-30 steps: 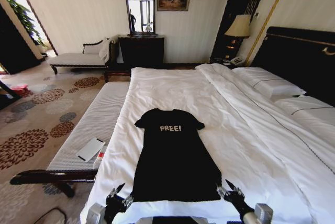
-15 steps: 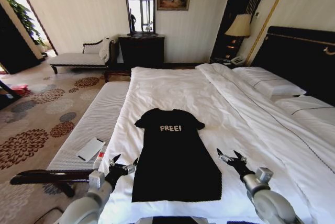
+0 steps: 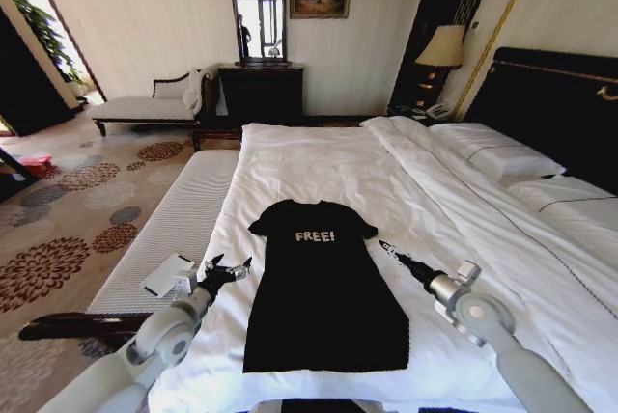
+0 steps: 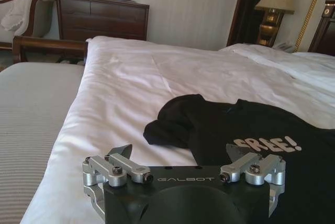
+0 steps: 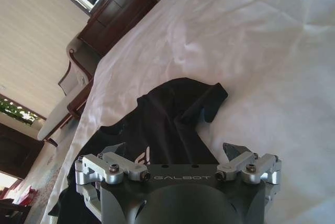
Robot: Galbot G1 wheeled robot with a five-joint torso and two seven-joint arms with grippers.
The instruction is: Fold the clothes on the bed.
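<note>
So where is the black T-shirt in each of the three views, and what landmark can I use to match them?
Head view: the T-shirt lies flat in the lower middle, between the two hands.
Left wrist view: it lies on the duvet past the left hand, one sleeve bunched.
Right wrist view: it lies past the right hand, sleeve pointing out.
Shared landmark: the dark dresser by the far wall.

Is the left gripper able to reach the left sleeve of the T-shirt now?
Probably yes. The left gripper, jaws open, hovers beside the T-shirt, and only bare white duvet lies before the left sleeve.
</note>
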